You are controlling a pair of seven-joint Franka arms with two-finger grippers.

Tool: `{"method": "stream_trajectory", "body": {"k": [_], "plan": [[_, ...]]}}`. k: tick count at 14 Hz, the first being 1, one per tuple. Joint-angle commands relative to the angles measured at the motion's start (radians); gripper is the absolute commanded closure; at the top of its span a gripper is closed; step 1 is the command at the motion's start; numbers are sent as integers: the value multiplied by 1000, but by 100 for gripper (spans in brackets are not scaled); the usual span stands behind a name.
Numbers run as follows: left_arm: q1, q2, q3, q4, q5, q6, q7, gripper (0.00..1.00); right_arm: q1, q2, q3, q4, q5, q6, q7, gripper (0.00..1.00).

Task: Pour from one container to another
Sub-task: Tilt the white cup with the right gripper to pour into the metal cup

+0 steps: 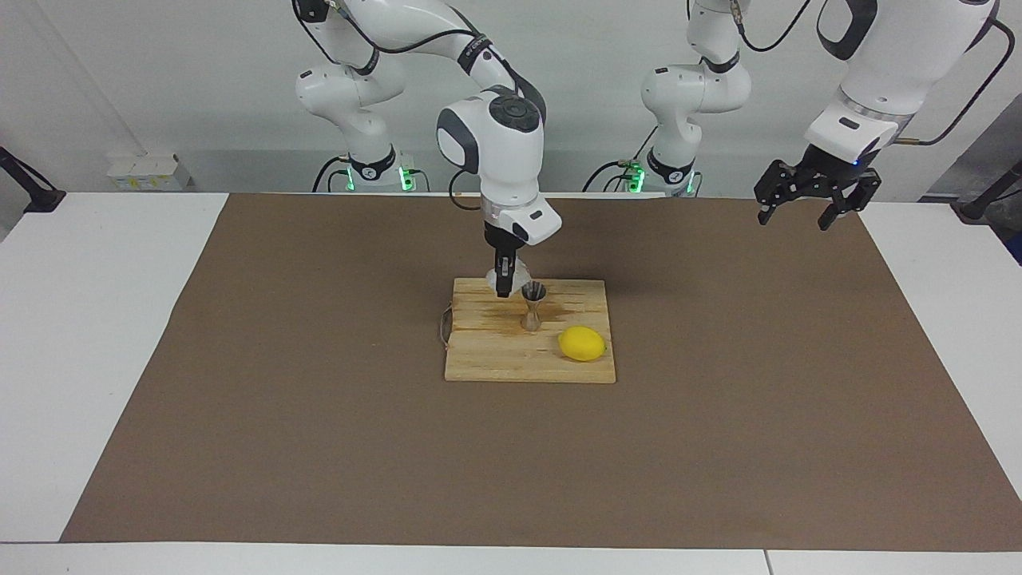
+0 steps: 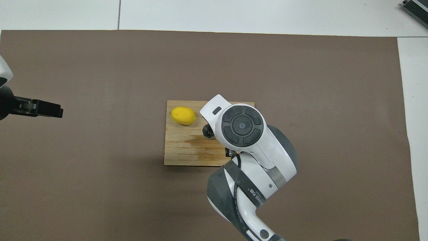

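The small clear textured glass cup (image 1: 515,277) hangs clamped in the right claw (image 1: 503,286), just above the edge of the pale wooden cutting board (image 1: 495,359) nearest the robots. It sits right beside the mouth of the small silvery hourglass-shaped metal jigger (image 1: 533,306). From across the bench the cup looks tipped toward the jigger, though the black fingers hide most of it, and I cannot tell how far it leans or whether anything is running out. Looking from above, the arm's wrist covers the cup altogether, and only part of the jigger's dark round mouth (image 2: 208,131) peeks out.

To my eye the pour is the step in hand. To do it well, the cup's lip should stay directly over the jigger's narrow upper cone and rotate slowly, since the target is tiny and light and a nudge could topple it. A darker, wet-looking stain on the board around the jigger suggests spills come easily here.

The jigger stands upright near the middle of the board, its long axis vertical, mouth upward. A yellow lemon (image 1: 581,343) lies just beside it, farther from the robots, on the same board.

The left claw (image 1: 814,196) waits with its fingers apart, raised over the brown mat (image 1: 239,399) at its own end of the bench.
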Motion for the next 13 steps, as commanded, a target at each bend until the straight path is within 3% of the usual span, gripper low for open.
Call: {"method": "stream_trajectory", "body": {"k": [1, 13], "plan": [[-12, 10, 7, 18, -17, -18, -15, 0, 11, 23, 4, 29, -49, -3, 38, 100], [-12, 10, 7, 18, -18, -18, -14, 0, 46, 26, 4, 26, -158, -7, 100, 100]]}}
